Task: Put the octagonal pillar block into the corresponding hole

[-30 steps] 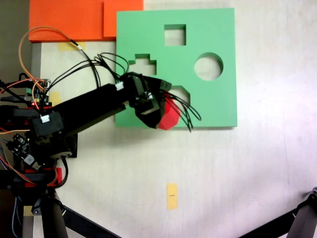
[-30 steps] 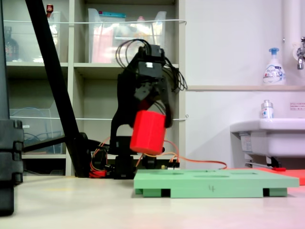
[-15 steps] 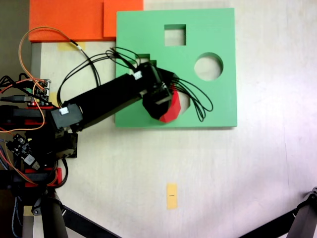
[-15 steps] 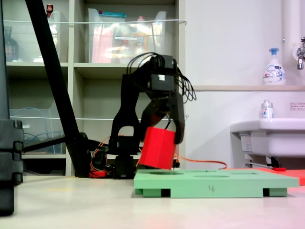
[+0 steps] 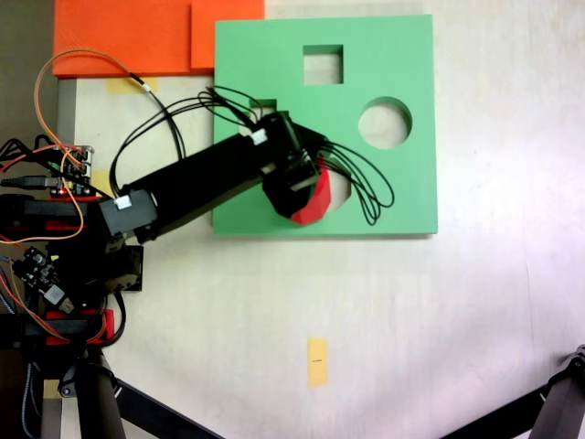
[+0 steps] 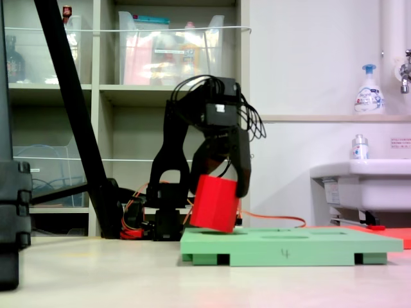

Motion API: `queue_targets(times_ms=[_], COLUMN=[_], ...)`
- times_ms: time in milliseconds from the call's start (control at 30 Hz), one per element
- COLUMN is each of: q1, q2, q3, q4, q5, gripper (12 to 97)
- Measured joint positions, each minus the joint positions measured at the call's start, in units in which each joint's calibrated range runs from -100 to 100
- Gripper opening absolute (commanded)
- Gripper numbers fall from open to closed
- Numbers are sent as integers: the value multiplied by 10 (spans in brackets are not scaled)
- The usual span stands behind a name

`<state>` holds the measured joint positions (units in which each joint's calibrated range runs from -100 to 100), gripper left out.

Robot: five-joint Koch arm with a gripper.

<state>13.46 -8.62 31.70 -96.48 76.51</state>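
Your green board lies flat on the pale table, with a square cutout, a round cutout and an 8-sided hole partly under the arm; 2 orange sheets touch its top-left corner in the top-down fixed view. In the side fixed view, shelves with clear bins stand behind, a sink at right. Your pincer is clamped on the red block; the block hangs tilted, its lower edge at the board's top, over the 8-sided hole.
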Motion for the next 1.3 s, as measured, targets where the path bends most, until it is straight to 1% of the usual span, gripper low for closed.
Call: queue_targets(times_ms=[233, 733, 800, 1300], q1=[0, 3, 7, 18], q2=[4, 55, 62, 94], q3=[45, 45, 45, 45], q4=[12, 16, 18, 22], q5=[-59, -70, -76, -128], gripper=[416, 416, 396, 395])
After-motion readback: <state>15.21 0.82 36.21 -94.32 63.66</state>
